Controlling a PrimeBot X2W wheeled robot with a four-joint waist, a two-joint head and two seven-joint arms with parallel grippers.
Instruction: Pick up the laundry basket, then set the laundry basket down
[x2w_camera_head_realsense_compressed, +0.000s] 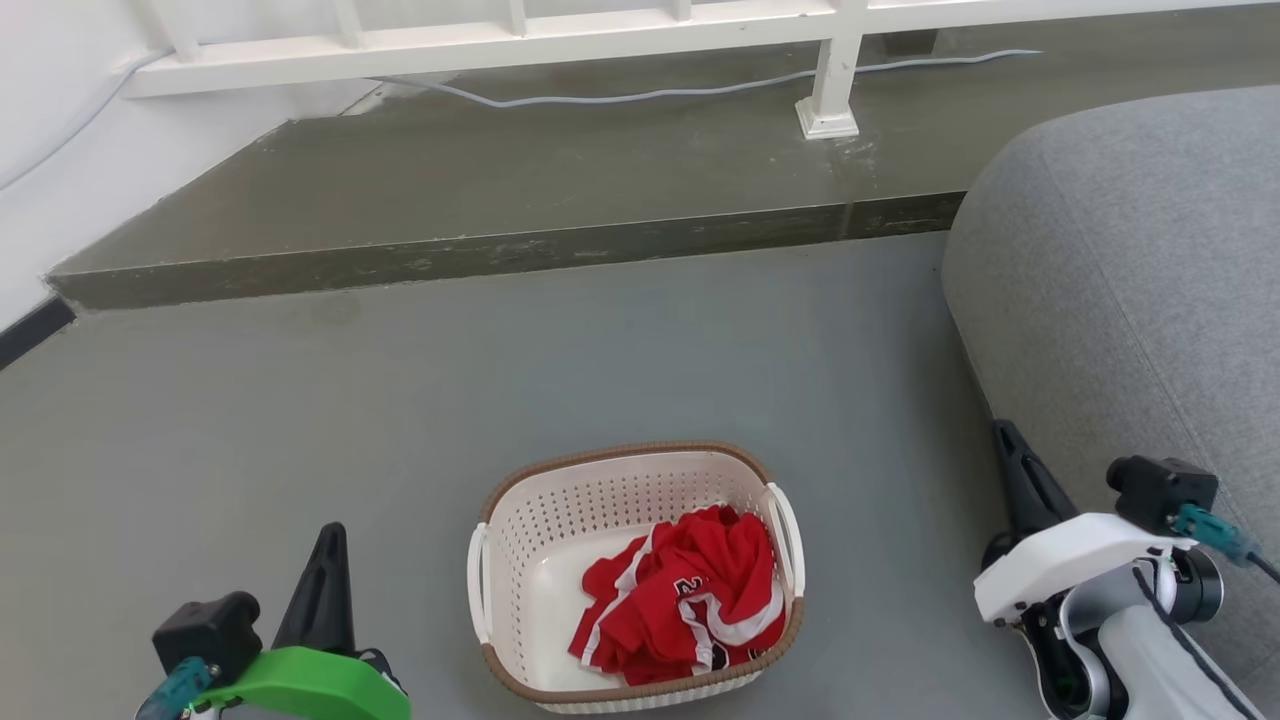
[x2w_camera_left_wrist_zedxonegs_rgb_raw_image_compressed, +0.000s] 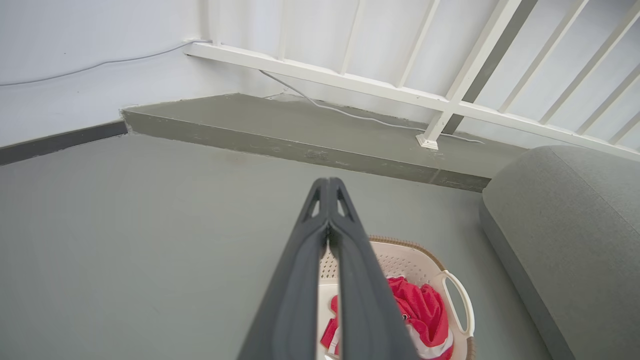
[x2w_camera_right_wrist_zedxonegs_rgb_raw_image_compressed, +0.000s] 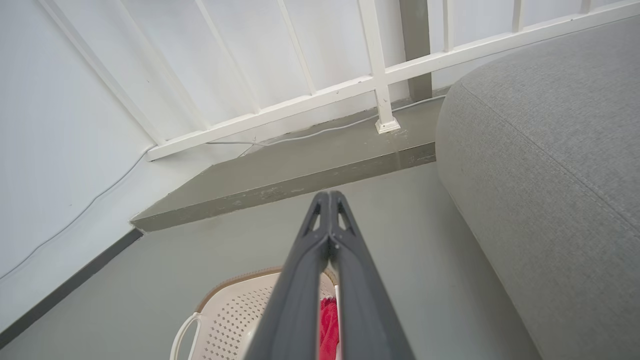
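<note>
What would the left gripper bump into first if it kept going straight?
Probably the bare floor ahead of the left gripper, short of the step; depth is hard to judge.

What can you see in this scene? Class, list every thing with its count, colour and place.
laundry basket: one, cream-white with brown rim, on the floor
jersey: one, red with white trim, inside the basket
sofa: one, grey, at right
step: one, grey-green, beyond the floor
railing: one, white, on the step
cable: one, pale grey, along the step
left gripper: one, dark, shut, lower left
right gripper: one, dark, shut, lower right
</note>
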